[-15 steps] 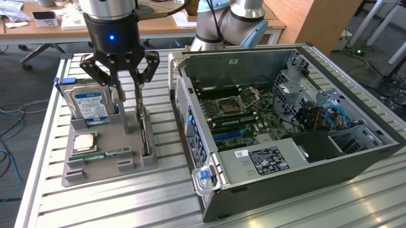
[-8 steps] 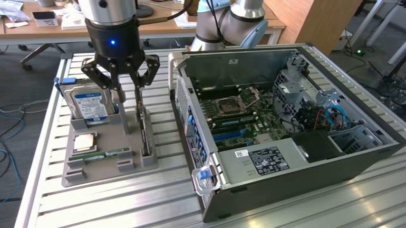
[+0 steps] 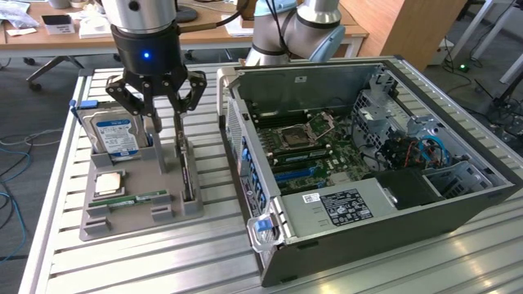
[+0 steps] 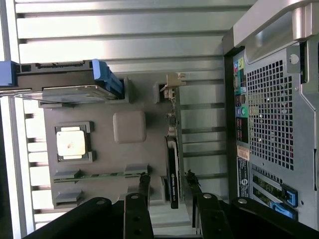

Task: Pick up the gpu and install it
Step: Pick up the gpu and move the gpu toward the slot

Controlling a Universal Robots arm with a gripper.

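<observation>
Our hand (image 4: 167, 177) hangs released, its two fingers (image 4: 144, 185) spread to either side of the gpu (image 4: 172, 169) with a gap showing on each side, so we judge nothing is grasped yet. The gpu stands on edge in its slot in the grey holder (image 4: 149, 149), directly beneath the hand and between the fingers. So the pickup is lined up but not made, and the install has not begun.

Further out from the hand, on the same holder, we see the memory stick (image 4: 99, 175), the processor (image 4: 73, 143) and the hard drive (image 4: 65, 92). The open case (image 3: 343, 239) lies on the tabletop (image 4: 124, 45), on the far side of the gpu from those parts.

The near end of the gpu shows between the fingers in the wrist view. Edge-on, the gpu shows us little of its face. We cannot make out which slot inside the case would take it.
</observation>
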